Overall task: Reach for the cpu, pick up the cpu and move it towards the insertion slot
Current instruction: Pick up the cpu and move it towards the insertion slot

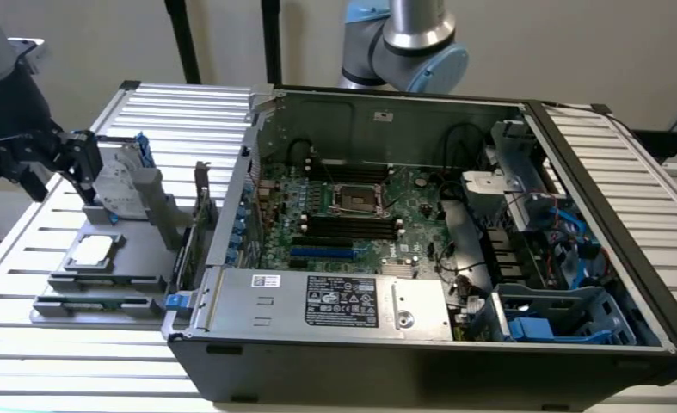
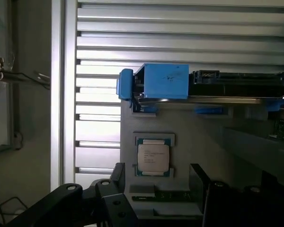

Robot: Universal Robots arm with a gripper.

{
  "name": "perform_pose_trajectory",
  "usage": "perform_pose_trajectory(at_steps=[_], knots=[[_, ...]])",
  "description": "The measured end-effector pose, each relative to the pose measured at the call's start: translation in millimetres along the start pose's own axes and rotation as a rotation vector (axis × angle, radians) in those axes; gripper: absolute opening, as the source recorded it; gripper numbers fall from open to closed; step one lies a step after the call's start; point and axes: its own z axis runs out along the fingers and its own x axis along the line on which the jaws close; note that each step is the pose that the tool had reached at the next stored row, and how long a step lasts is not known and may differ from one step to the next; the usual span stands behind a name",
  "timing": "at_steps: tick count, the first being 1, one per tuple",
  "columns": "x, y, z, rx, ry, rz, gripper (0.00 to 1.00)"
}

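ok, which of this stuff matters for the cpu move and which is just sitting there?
In the job:
- cpu, on the grey holder
- insertion slot, inside the case
- gripper, open, near the cpu, not touching it

Just lying about:
- hard drive, beside the cpu
- memory slots
- labelled silver box

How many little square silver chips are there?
1. The cpu lies flat on the grey holder at the exterior view's left, outside the computer case. The insertion slot inside the case looks bare; more chips could be hidden elsewhere.
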Motion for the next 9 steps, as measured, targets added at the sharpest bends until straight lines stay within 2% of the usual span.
perform_pose_trajectory(at_steps=[9], knots=[[0.1, -5.2, 16.1, 0.0000, 0.0000, 0.000, 0.65]])
